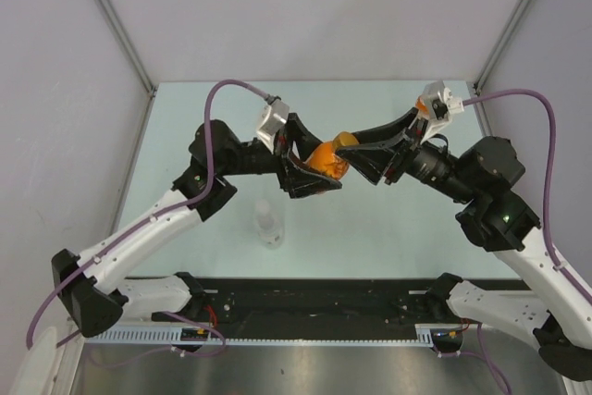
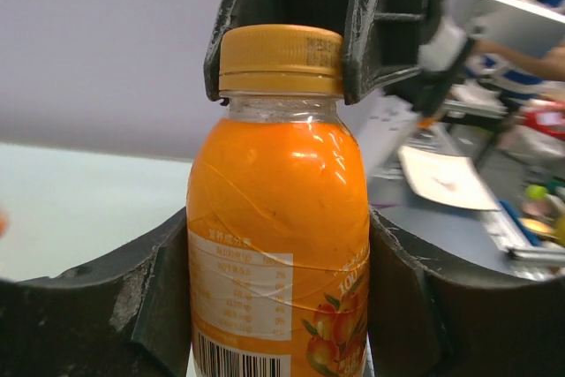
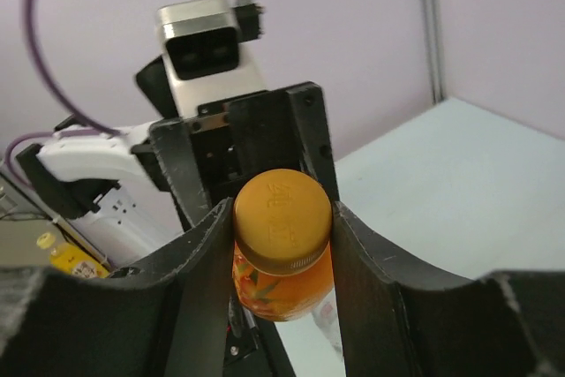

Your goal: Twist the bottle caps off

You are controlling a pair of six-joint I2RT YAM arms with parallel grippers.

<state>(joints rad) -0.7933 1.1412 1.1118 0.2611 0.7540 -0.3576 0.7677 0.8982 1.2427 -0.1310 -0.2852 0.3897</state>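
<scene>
**Cap-twist step: orange bottle held in the air between both arms, above mid-counter.**

The left gripper (image 2: 278, 306) is clamping the orange bottle (image 2: 278, 218) around its labelled body. The right gripper (image 3: 282, 214) is closing its two fingers on the orange cap (image 2: 281, 61). The cap is sitting low on the neck, so the unscrewing is likely only starting. The next move probably calls for the right wrist rolling about the bottle's axis while the left holds firm; a slipping grip is the risk. A clear bottle (image 1: 268, 224) is standing upright on the counter (image 1: 388, 228), near the left arm and apparently waiting its turn. The counter is pale green and smooth, and plain lilac-grey wall panels with metal posts are enclosing it.
</scene>
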